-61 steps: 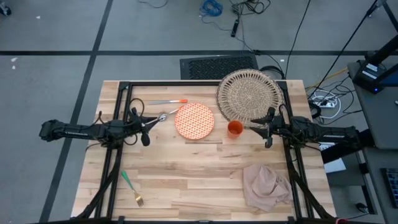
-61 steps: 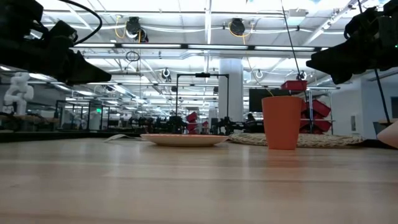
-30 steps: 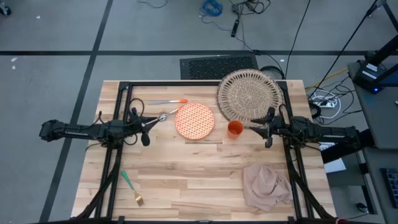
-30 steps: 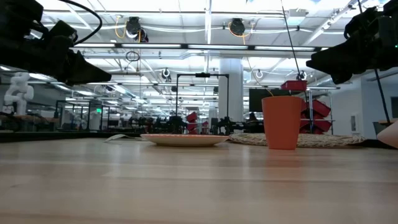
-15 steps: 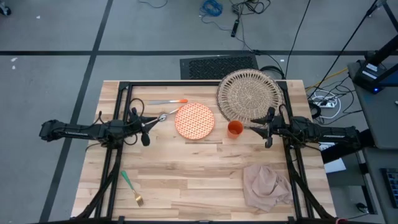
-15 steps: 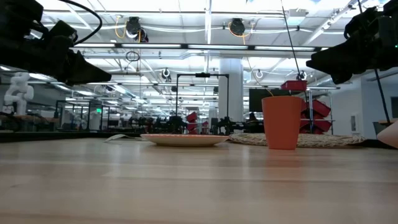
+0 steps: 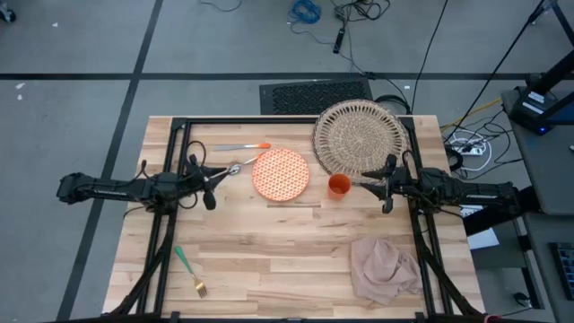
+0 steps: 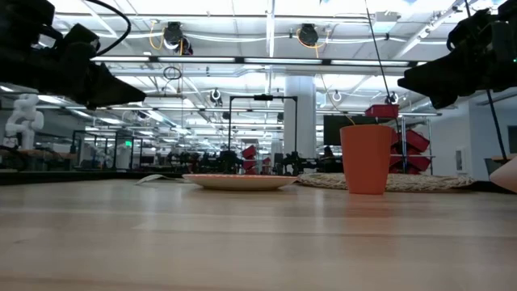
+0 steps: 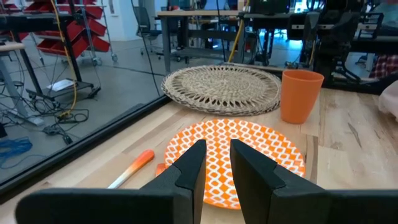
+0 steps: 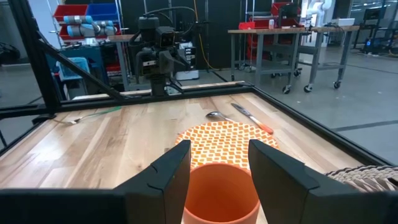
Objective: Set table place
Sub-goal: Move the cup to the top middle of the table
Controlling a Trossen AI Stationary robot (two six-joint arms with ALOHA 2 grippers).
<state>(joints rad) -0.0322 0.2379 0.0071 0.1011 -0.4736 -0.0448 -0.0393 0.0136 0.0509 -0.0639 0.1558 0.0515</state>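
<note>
Nothing is arranged yet: placemat (image 7: 360,137) far right, plate (image 7: 281,173) and cup (image 7: 338,186) mid-table, napkin (image 7: 385,267) near right, fork (image 7: 189,271) near left. Left gripper (image 9: 215,163) is slightly spread and empty; right gripper (image 10: 217,163) is spread to the right of the cup, gripping nothing.

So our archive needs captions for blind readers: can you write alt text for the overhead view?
Two dark robot arms reach inward over a light wooden table, the left gripper beside an orange-patterned round plate, the right gripper open by a small orange cup. A round woven wicker placemat, beige cloth napkin and green-handled fork lie apart.
</note>
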